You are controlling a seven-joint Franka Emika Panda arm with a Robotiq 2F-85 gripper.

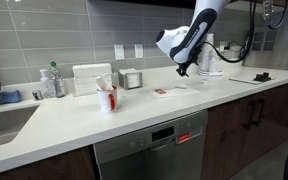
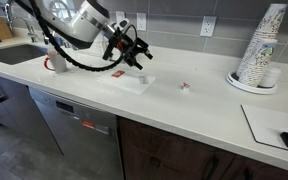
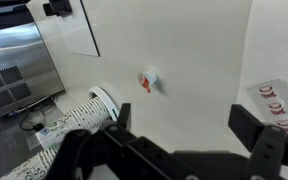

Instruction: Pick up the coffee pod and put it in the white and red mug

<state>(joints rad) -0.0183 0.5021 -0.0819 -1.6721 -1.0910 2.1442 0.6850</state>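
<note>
Your gripper (image 3: pixel 182 120) is empty, its two fingers spread wide apart. In the wrist view they frame bare counter (image 2: pixel 184 110) with nothing between them. The coffee pod (image 3: pixel 148 80) lies on its own on that counter, ahead of the open fingers and a little to one side of the gap. It shows as a small white and red piece, not touched by anything. In an exterior view the hand hangs above the surface, tilted toward the pod. That looks like a lining-up pose: held high enough to clear the counter, open early so it can drop around the pod without nudging it. The pod is small and light and would probably skid or roll if one finger reached it first, so centre the gap over it before you lower. The flat packets with red print (image 3: pixel 279 100) sit close to one finger, so come down clear of them. The white and red mug (image 1: pixel 107 98) stands upright well away, near the sink (image 1: pixel 9 120) end, with its mouth open upward. The carry will run the length of the counter, away from the stack of paper cups (image 2: pixel 262 45). The pick-up has not begun yet.
</note>
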